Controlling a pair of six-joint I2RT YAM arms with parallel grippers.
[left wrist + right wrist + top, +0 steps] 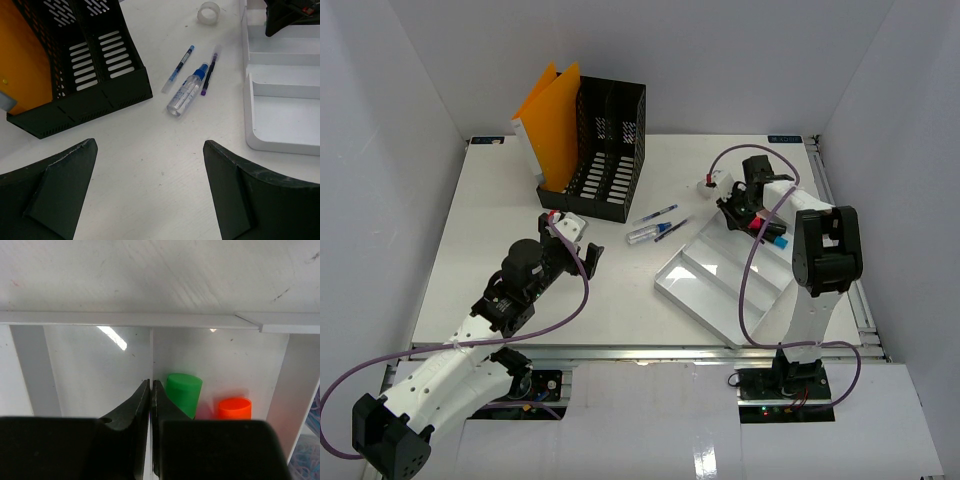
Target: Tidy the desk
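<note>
The white desk (520,290) holds a black file organizer (595,150) with orange folders (552,115). In front of it lie a blue pen (655,214), a small spray bottle (643,235) and a purple pen (675,228). My left gripper (576,252) hovers open above bare desk (150,125), left of these items; the left wrist view shows its open tips (150,144) short of the spray bottle (187,91). My right gripper (745,212) is shut, gripping the white tray (705,300) by its divider. Its tips (151,385) sit at the tray divider (151,350), beside a green cap (184,392) and an orange cap (235,408).
A clear tape roll (706,183) lies behind the tray, also seen as the tape roll (210,12) in the left wrist view. A metal rail (620,352) runs along the near edge. White walls enclose the desk on three sides.
</note>
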